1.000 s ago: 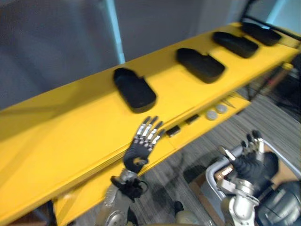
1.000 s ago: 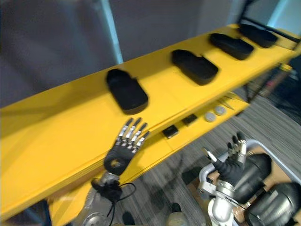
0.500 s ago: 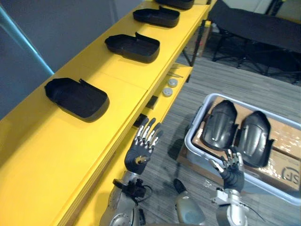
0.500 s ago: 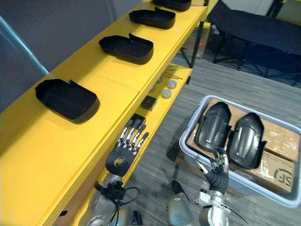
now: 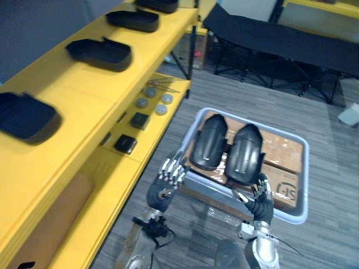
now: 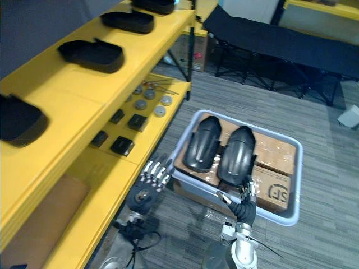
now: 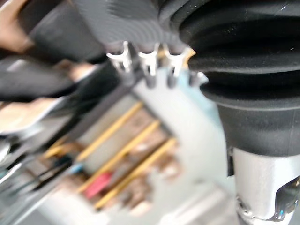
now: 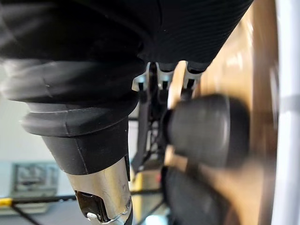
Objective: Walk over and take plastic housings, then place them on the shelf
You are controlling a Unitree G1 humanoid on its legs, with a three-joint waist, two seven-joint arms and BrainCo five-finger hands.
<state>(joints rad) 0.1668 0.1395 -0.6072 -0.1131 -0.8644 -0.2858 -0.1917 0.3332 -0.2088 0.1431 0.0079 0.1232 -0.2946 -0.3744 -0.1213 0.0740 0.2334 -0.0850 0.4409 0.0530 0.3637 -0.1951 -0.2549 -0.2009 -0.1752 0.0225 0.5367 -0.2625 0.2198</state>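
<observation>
The view has swung away from the long yellow shelf (image 5: pixel 73 84) since half a second ago, so the pale grey plastic bin (image 5: pixel 307 179), then low on the right, now sits nearly in the middle of the head views; that is the camera turning, not the bin moving. Inside it the two dark glossy plastic housings (image 5: pixel 208 141) lie side by side, rounded backs up, on brown cardboard boxes (image 5: pixel 280 179), just as before. The black open plastic housings (image 5: pixel 101 53) stand in a row along the top of the shelf, well apart from one another, and just as many of them show now. On the lower shelf board lie small black blocks (image 5: pixel 124 144) and round silver discs (image 5: pixel 162 110). The left hand (image 5: pixel 164 188), which was in front of the shelf edge, is now just beside the bin's near left corner, its fingers straight and slightly spread, holding nothing. The right hand (image 5: pixel 261 204) hangs over the bin's near rim, just below the right-hand housing, fingers loosely straight and empty, much as earlier. A black folding cot (image 5: pixel 269 36) stands on the grey carpet floor (image 5: pixel 336 235) beyond the bin.
</observation>
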